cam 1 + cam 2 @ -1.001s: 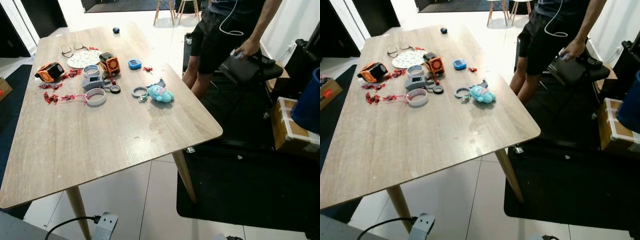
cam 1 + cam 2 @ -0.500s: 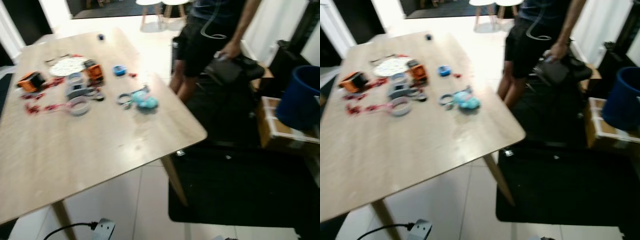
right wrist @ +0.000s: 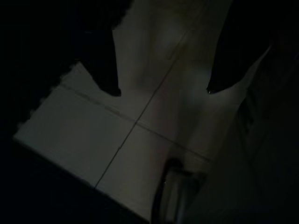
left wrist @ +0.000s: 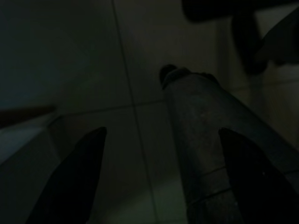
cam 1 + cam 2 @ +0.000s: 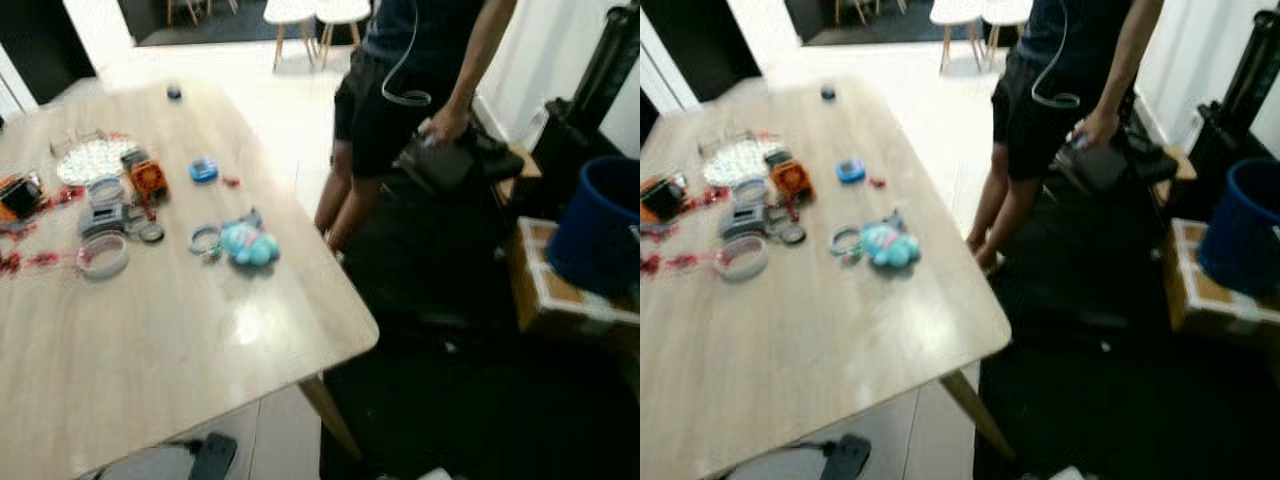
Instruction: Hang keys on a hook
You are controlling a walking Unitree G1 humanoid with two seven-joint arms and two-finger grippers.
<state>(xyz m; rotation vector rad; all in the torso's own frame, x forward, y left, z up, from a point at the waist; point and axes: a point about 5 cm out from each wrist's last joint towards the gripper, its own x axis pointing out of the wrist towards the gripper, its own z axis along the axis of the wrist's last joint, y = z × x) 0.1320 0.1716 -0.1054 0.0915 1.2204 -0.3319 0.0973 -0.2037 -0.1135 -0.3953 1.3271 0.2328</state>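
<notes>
Left gripper (image 4: 159, 177): hangs low in the shade over pale floor tile, fingers spread wide, holding nothing.
Clutter (image 5: 105, 195): rings of tape, an orange gadget and red bits lie at the left end of the wooden table (image 5: 180, 370).
Keys (image 5: 208, 240): as far as I can judge, the blue plush fob (image 5: 248, 243) and the small charm touching it; they lie near the table's right edge, untouched. The picture is too blurred to see the keys themselves.
Person (image 5: 400, 110): stands just beyond that edge, a hand holding a small pale thing by a dark chair.
Right gripper (image 3: 161, 74): also idle above the tile, fingers parted, empty.
Hook: I see none from here.
Doing it well: square up to the table, settle until the view sharpens, then take the keys by the soft toy rather than the tape ring, keeping clear of the person.
</notes>
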